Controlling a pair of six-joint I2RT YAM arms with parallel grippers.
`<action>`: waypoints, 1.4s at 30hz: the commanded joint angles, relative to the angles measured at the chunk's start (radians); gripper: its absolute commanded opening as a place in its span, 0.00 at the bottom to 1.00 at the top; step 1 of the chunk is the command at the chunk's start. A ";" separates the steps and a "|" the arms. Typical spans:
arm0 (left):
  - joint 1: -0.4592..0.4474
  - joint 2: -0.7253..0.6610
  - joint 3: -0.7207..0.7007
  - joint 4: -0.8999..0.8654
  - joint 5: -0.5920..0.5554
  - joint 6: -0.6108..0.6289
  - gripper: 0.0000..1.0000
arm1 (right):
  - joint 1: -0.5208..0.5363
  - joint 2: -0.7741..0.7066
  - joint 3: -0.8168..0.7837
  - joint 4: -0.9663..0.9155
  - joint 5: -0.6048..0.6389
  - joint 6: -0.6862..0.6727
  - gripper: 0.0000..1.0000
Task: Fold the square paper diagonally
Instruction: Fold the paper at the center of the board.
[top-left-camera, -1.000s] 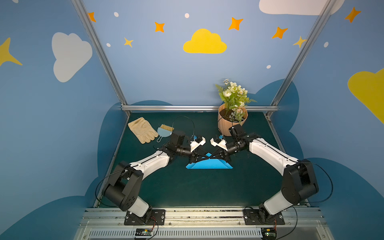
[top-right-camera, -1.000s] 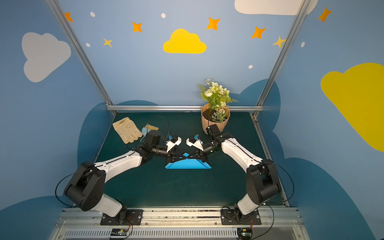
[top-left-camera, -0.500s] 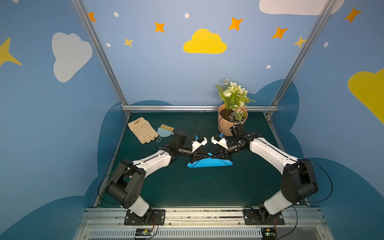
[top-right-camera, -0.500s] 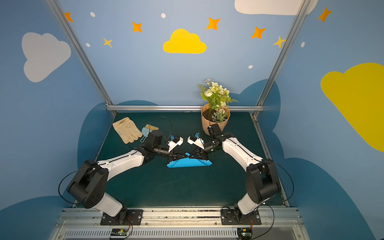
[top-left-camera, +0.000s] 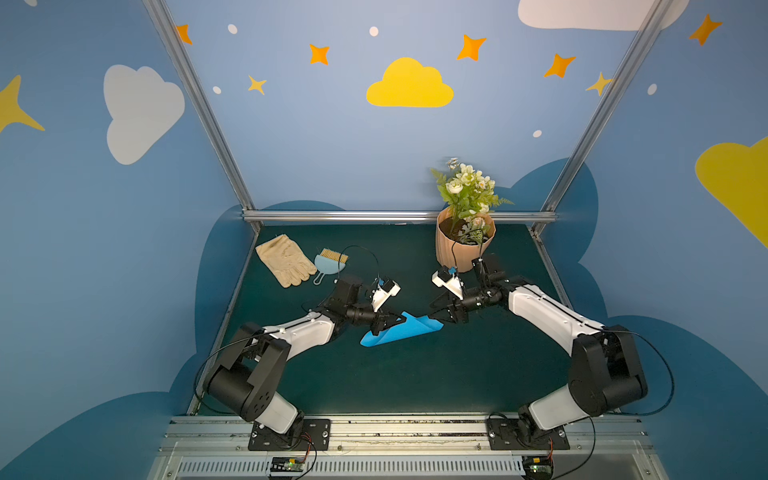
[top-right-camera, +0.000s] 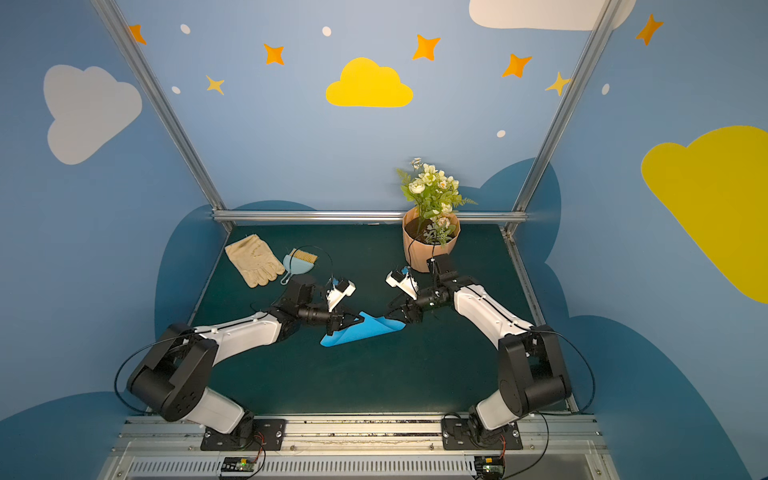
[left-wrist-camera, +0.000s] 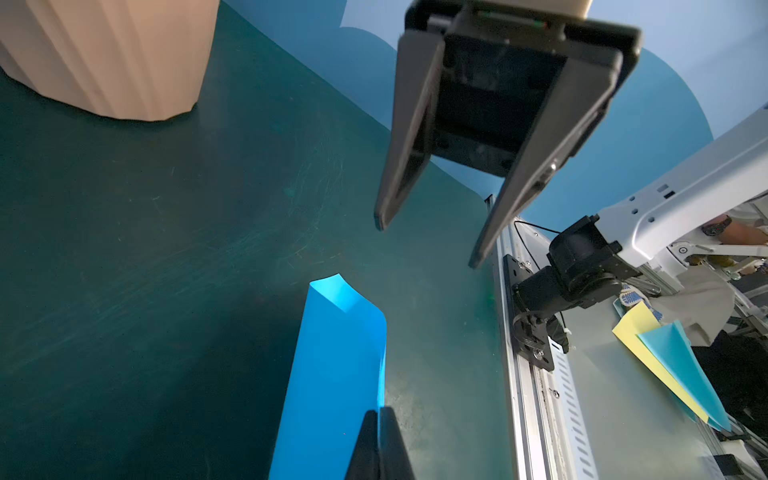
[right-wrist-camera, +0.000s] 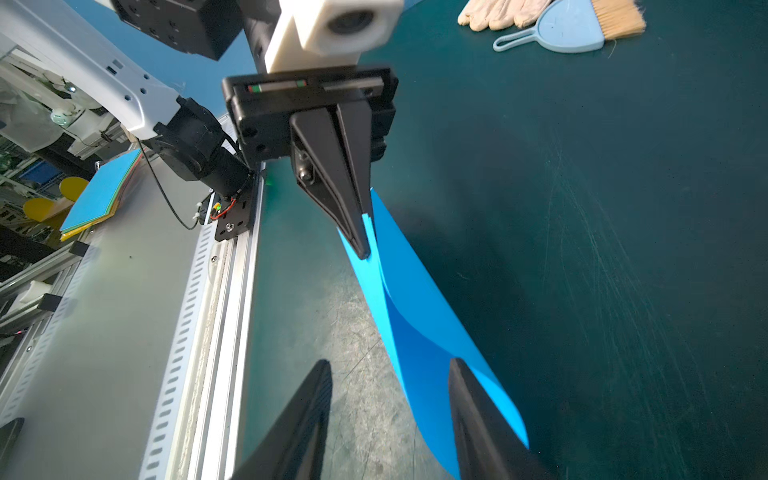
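- Near the middle of the dark green table mat (top-left-camera: 374, 374) lies the thin bright blue square paper (top-left-camera: 399, 330), loosely doubled over on itself. Its layers bow apart rather than lying flat.
- In both top views the sheet (top-right-camera: 361, 330) runs from a low corner at about 8 o'clock to a rounded end at 3 o'clock. Its far corner is raised off the mat.
- The black left gripper (top-left-camera: 397, 320) reaches in from 9 o'clock. Its fingers are pressed together on that raised corner of the paper.
- The right wrist view shows this pinch clearly: the left gripper (right-wrist-camera: 361, 245) has both tips clamped on the blue edge (right-wrist-camera: 419, 316).
- The black right gripper (top-left-camera: 440, 318) comes in from 3 o'clock, its tips just beside the sheet's rounded end.
- In the left wrist view, the right gripper (left-wrist-camera: 428, 243) stands with its fingers spread and nothing between them. The curled end of the paper (left-wrist-camera: 332, 374) lies a little apart from those tips.
- A ribbed peach flowerpot with white flowers (top-left-camera: 461, 253) stands at 1 o'clock, near the back rail.
- A cream fabric work glove (top-left-camera: 284, 262) lies at 10 o'clock. A small light-blue dustpan with tan bristles (top-left-camera: 330, 264) sits just beside it, towards the centre.
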 joint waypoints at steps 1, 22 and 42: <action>-0.010 -0.041 -0.024 0.070 0.005 0.020 0.02 | 0.031 0.038 0.009 0.066 -0.047 -0.014 0.51; -0.021 -0.081 0.008 0.094 0.001 0.034 0.02 | 0.097 0.157 0.092 -0.023 -0.077 -0.088 0.02; 0.137 -0.434 -0.240 0.037 -0.103 0.128 0.66 | 0.052 0.098 0.147 -0.279 -0.142 -0.300 0.00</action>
